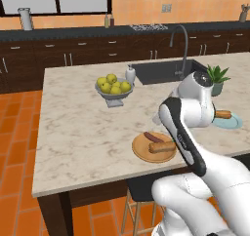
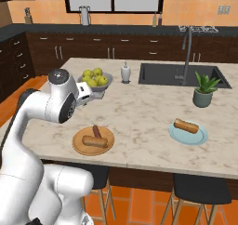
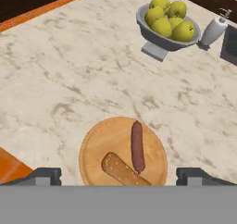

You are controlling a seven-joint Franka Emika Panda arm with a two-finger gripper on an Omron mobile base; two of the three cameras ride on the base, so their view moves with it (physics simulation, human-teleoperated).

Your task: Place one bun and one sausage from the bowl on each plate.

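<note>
The tan wooden plate point(image 3: 95, 149) lies on the marble island near its front edge, directly below my gripper point(image 3: 119, 177). A dark red sausage point(image 3: 137, 146) and a seeded bun point(image 3: 121, 169) rest on it side by side. The gripper's jaws stand wide open, with nothing between them, well above the plate. The same plate point(image 2: 79, 147) with sausage point(image 2: 96, 131) and bun point(image 2: 94, 142) appears in the right base view, under the hand. Further right, the pale blue plate point(image 2: 200, 138) carries a bun point(image 2: 186, 125). The bowl is in view.
A grey footed bowl of yellow-green fruit point(image 1: 114, 88) and a white soap dispenser point(image 1: 130, 75) stand mid-island. The sink point(image 2: 181, 74) with its tall faucet and a potted plant point(image 2: 204, 89) are at the far right. Stools sit under the island's front edge.
</note>
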